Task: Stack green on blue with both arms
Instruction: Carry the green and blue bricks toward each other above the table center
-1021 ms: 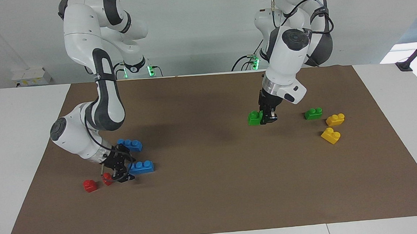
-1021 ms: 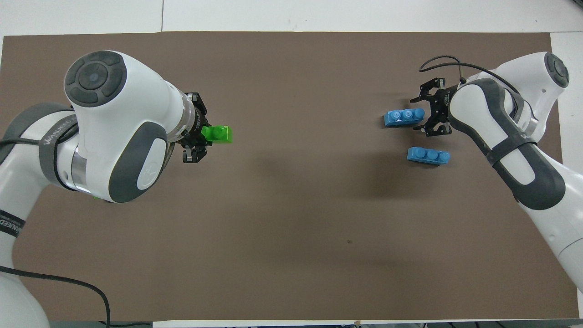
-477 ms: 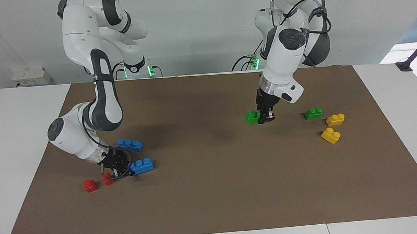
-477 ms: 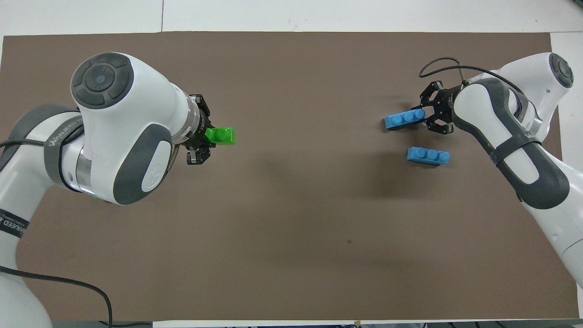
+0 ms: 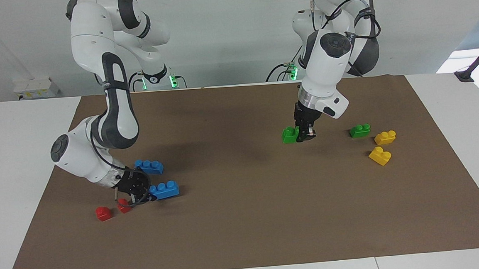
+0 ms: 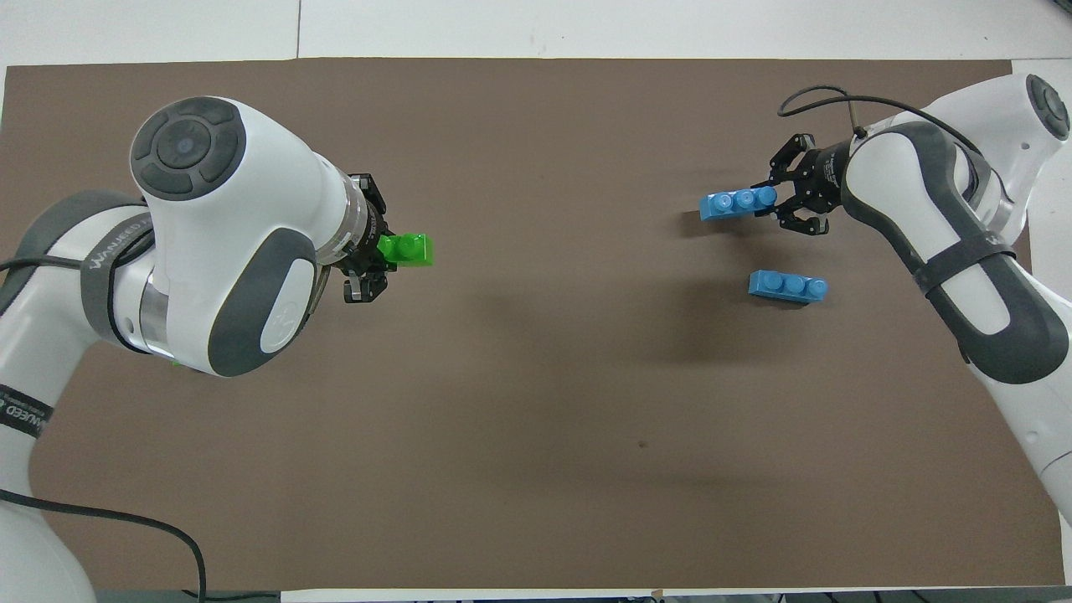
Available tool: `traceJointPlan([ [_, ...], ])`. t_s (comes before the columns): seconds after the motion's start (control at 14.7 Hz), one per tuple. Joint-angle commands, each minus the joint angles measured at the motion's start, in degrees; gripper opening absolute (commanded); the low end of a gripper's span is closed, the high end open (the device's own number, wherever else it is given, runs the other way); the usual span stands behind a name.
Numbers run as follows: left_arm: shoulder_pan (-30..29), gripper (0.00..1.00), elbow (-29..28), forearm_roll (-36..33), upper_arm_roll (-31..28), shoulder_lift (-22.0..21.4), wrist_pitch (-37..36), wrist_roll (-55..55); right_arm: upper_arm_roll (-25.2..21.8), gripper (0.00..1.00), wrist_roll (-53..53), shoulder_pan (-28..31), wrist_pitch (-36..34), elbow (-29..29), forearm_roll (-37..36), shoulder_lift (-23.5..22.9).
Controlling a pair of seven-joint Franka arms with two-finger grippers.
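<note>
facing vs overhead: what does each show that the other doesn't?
Facing only: the second green brick, two yellow bricks and two red bricks; the two arms hide or crop these overhead.

Overhead only: nothing extra, just a top-down look at each gripper's hold.

Both: left gripper shut on the held green brick, right gripper shut on the held blue brick, the spare blue brick on the brown mat.

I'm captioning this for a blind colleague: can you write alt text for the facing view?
Two white robot arms each grip a toy brick: the left end effector holds a green brick above a brown mat, and the right end effector holds a blue brick near two red bricks.
</note>
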State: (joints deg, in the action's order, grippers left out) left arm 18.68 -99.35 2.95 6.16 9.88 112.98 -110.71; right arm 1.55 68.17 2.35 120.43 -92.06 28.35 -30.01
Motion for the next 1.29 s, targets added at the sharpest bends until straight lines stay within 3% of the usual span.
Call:
traceJointPlan([
  [0.0,0.83,0.0,0.21,-0.84,-0.63,-0.65,-1.36,-1.26,1.26,0.0,12.21,-2.17,-1.77,2.67,1.09,0.48],
  [0.54,0.56,0.0,0.12,-1.02,-0.89,-0.65,-2.5,-1.26,1.79,0.0,24.2,-14.74,-0.72,-0.66,0.21,3.2],
  [0.68,0.83,0.0,0.38,-1.89,-0.89,-0.65,-2.42,-2.04,1.88,0.0,23.94,-16.58,3.64,-3.46,0.21,4.08],
  [0.95,1.96,0.0,0.39,-2.87,-0.71,-0.57,-0.66,-7.05,1.96,0.0,24.55,-20.9,19.12,-14.19,1.0,6.19],
  [1.23,3.81,0.0,0.47,-2.78,-0.71,-0.39,1.01,-11.27,1.96,0.0,26.66,-22.57,20.55,-15.34,1.18,6.19],
])
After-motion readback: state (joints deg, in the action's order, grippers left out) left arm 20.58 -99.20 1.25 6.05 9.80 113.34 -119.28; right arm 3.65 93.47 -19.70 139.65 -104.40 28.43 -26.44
